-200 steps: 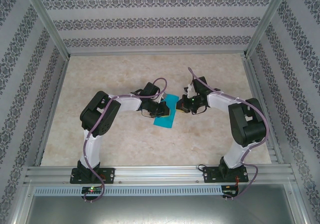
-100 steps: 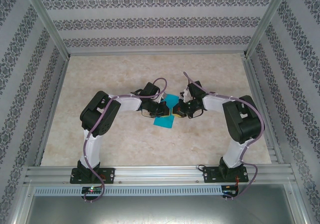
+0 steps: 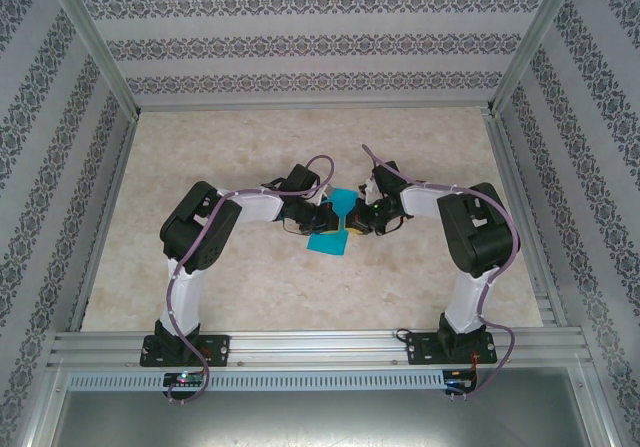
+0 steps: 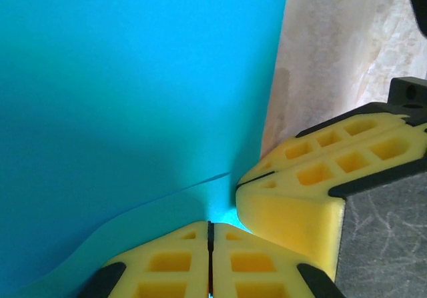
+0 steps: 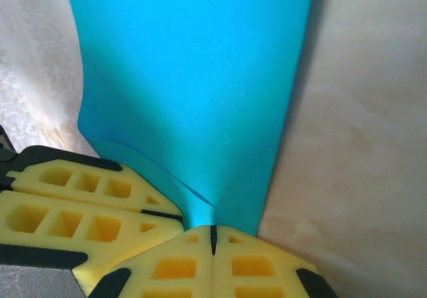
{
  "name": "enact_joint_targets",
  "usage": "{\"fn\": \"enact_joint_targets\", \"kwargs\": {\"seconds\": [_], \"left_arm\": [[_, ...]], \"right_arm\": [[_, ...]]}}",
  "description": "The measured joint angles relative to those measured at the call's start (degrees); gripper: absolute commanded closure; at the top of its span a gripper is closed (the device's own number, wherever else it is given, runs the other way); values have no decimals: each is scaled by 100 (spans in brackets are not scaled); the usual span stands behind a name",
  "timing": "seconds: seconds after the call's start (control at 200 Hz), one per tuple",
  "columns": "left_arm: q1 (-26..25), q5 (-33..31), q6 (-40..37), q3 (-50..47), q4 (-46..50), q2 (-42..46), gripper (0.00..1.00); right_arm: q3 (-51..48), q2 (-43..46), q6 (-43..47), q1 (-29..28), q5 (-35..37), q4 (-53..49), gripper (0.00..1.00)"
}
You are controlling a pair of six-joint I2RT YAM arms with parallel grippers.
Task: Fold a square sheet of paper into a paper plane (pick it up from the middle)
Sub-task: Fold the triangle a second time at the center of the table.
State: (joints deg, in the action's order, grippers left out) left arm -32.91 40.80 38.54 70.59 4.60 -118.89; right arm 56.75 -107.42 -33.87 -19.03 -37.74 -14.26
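Two hands meet over the middle of the worktop [image 3: 200, 147], their tips just beside each other. The left hand [image 3: 327, 216] has its yellow fingers [image 4: 167, 261] pressed tight together with only a thin dark seam between them. The turquoise sheet [image 4: 133, 78] runs right up into that seam, so this hand is pinching the sheet at its edge. The right hand [image 3: 353, 221] is the same: its fingers [image 5: 257, 268] are closed flat against each other and the sheet comes out at their tips.

From the left wrist, the right hand's fingers sit at an angle hard by the left tips. A slanting line, a crease or a folded-over edge, runs from the pinch across the sheet. From the right wrist, the sheet narrows toward the fingers, and one layer curls at its left side.

From above, the sheet stretches between the hands and shows both beyond and nearer than them; I cannot tell whether its near end rests on the worktop. Both arms [image 3: 200, 232] bend inward, with purple cables [image 3: 180, 297] looped along them. Patterned walls [image 3: 300, 47] stand around, and a metal rail [image 3: 300, 345] runs along the near edge
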Motion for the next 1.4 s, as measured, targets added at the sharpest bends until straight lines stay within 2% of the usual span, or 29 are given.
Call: {"fn": "enact_joint_targets", "kwargs": {"seconds": [0.385, 0.649, 0.879, 1.399], "left_arm": [[9, 66, 2, 0, 31, 90, 89], [125, -15, -245, 4, 446, 376, 89], [192, -98, -538, 109, 850, 330, 89], [411, -203, -761, 361, 1062, 35, 89]], "right_arm": [[90, -2, 295, -35, 190, -179, 100], [129, -22, 431, -37, 195, -227, 100], [138, -22, 494, -37, 197, -251, 100], [192, -24, 691, -37, 275, -361, 100]]}}
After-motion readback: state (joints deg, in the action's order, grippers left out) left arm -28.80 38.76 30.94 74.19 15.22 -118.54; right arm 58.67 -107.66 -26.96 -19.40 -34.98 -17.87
